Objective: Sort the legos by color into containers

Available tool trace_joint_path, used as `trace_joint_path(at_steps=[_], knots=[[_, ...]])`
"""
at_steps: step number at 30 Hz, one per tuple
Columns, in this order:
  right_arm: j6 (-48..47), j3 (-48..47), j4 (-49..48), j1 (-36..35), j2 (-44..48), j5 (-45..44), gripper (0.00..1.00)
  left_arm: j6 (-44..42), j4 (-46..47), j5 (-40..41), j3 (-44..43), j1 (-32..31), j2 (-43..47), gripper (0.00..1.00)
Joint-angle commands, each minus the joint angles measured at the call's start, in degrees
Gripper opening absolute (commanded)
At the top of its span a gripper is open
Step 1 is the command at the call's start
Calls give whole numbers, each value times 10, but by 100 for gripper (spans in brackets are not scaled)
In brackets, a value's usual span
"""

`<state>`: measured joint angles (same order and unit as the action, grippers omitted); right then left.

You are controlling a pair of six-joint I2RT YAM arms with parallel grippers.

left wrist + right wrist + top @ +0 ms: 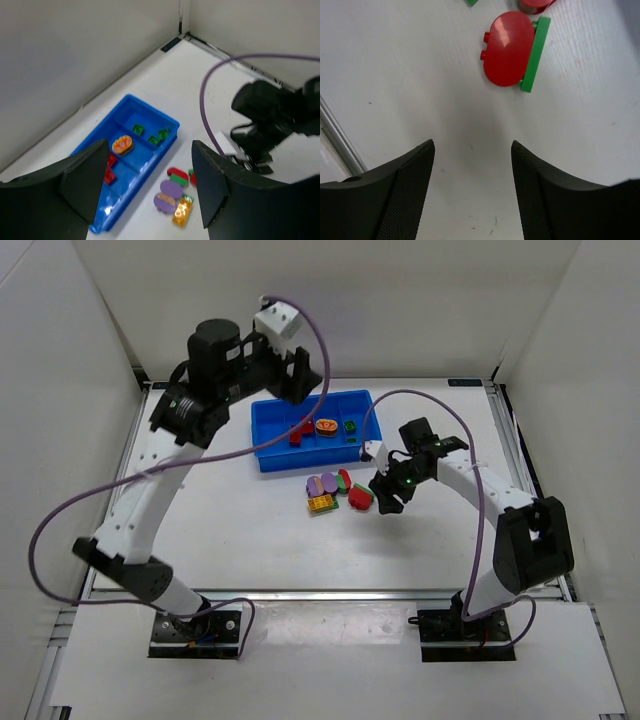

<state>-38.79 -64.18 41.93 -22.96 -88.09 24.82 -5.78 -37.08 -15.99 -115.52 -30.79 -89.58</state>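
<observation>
Right gripper (472,146) and left gripper (149,146), dark fingers (405,200) apart, empty; glossy red oval brick (507,49) beyond

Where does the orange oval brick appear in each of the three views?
Top external: upper centre, orange oval brick inside the blue tray.
Left wrist: left of centre, in the tray's middle.
Right wrist: not in it.
Shared landmark: the blue tray, in top and left wrist only.

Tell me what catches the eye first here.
The bright blue tray at the far middle of the table stands out, with sorted bricks, red, orange and green, in its compartments. Just in front lie loose bricks, and the open right gripper hovers by a red oval there.
</observation>
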Motion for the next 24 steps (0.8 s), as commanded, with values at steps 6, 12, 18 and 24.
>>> trace_joint_path(at_steps=[6, 12, 18, 24], knots=[[-84, -59, -24, -24, -23, 15, 67, -31, -84, -17, 184, 39, 103, 78], [-166, -87, 38, -9, -29, 14, 67, -33, -145, -146, 228, 68, 100, 75], [9, -91, 18, 48, -17, -34, 67, -77, -136, -119, 354, -45, 118, 71], [120, -43, 9, 114, 34, -45, 69, 77, -77, 23, 371, -101, 69, 71]])
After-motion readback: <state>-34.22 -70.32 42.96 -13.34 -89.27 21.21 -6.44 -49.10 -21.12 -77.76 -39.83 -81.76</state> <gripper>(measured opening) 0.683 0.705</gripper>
